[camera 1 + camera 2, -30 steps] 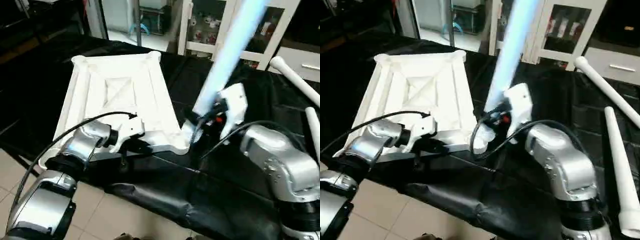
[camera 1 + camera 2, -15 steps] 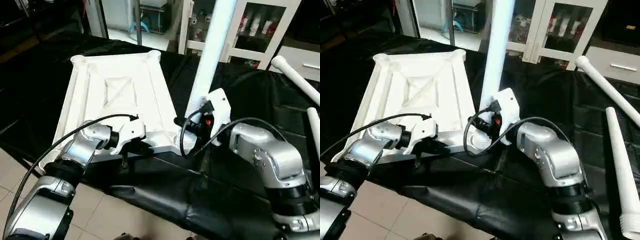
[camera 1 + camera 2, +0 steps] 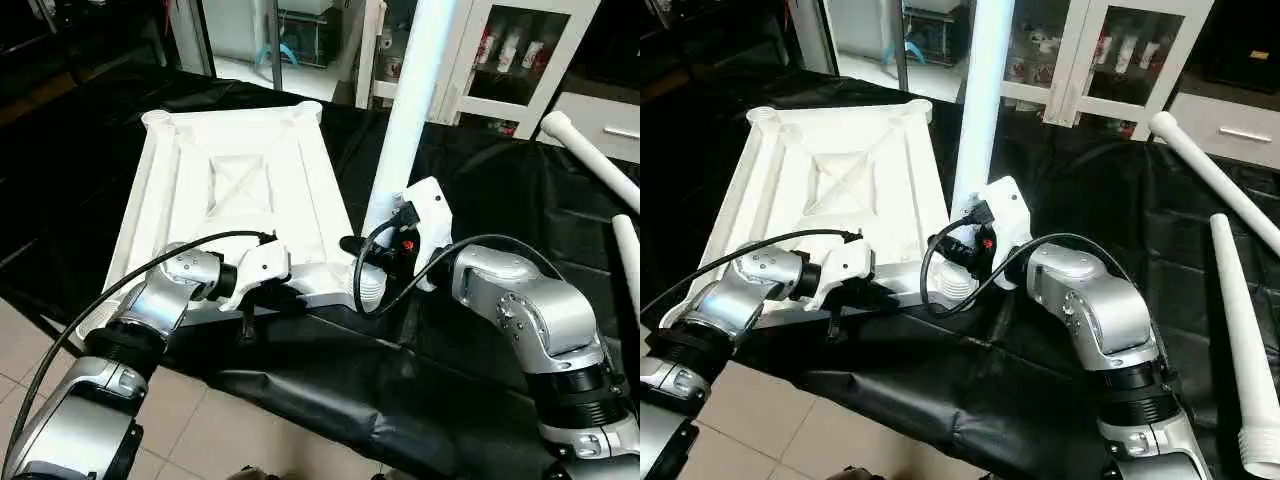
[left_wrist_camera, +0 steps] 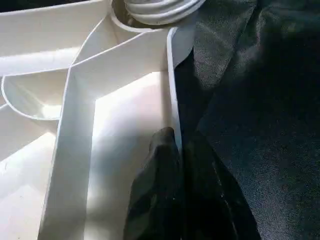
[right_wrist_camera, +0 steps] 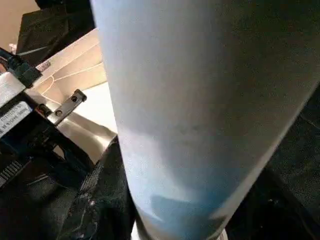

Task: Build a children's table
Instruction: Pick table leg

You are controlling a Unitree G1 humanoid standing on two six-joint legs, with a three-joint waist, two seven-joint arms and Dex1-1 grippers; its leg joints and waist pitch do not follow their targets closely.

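since a second ago the leg (image 3: 412,100) has swung from a rightward lean to nearly upright, its ribbed lower end at the tabletop's (image 3: 240,180) near right corner socket. the right gripper (image 3: 392,252) grips the leg low on its shaft, forearm reaching in from the right. the left gripper (image 4: 177,165) is pinched on the tabletop's near edge wall, one finger each side, slanting down. the tabletop lies underside up on the black table (image 3: 480,200). two spare legs (image 3: 1240,330) lie at right.
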